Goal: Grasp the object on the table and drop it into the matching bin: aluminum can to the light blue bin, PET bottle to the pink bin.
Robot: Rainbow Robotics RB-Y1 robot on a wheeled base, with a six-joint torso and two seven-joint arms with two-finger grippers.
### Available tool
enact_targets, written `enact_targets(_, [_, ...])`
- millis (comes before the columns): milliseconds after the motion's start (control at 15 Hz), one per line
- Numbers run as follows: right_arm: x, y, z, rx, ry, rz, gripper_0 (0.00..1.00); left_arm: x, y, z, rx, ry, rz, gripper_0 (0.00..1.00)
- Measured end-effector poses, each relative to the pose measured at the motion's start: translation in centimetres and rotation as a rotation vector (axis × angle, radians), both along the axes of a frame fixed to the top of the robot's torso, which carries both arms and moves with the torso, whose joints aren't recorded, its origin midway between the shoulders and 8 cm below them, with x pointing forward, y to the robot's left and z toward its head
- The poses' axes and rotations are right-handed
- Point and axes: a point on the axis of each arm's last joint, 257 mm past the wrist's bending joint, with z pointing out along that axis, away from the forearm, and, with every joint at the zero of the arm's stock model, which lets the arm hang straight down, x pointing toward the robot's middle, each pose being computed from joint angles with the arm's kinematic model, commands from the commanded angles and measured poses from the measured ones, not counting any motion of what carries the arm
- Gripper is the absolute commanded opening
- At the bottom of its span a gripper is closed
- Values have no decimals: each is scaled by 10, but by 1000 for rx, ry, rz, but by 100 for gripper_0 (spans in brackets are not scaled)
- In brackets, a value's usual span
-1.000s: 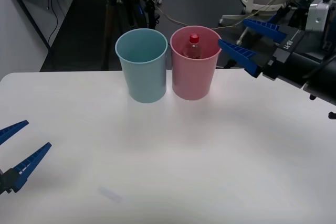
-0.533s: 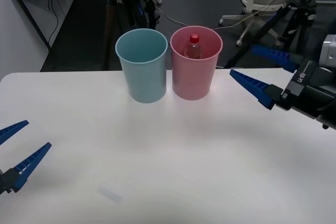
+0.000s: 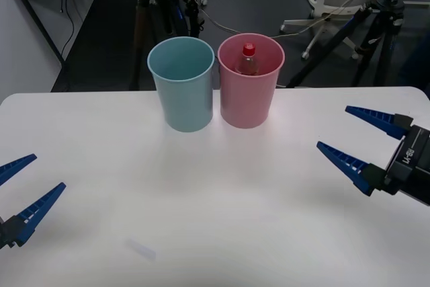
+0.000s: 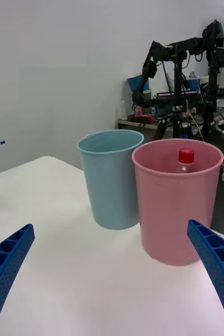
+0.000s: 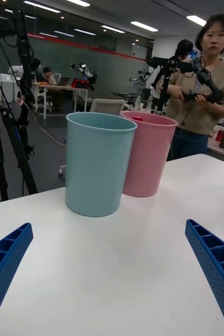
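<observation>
**Bottle in the pink bin, both grippers empty**

Front view: the bottle stands upright inside the pink bin, red cap just below the rim. The light blue bin just beside it looks empty as far as its inside shows. The right gripper hangs over the table near its right edge, well apart from the bins, jaws wide and holding nothing. The left gripper waits at the left edge, jaws also wide.

Right wrist view: the red cap shows inside the pink bin's mouth, with the 2 blue fingers spread at the corners.

Left wrist view: the 2 bins stand together, the table bare before them.

Judging by this, the drop is done; the next move likely calls only for parking the right arm.
</observation>
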Motion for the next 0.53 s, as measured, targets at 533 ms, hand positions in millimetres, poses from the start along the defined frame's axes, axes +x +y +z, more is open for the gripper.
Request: enact_targets(533, [-30,-18,-45,-38,49,-48,100,0,0,0,0,0,0,100])
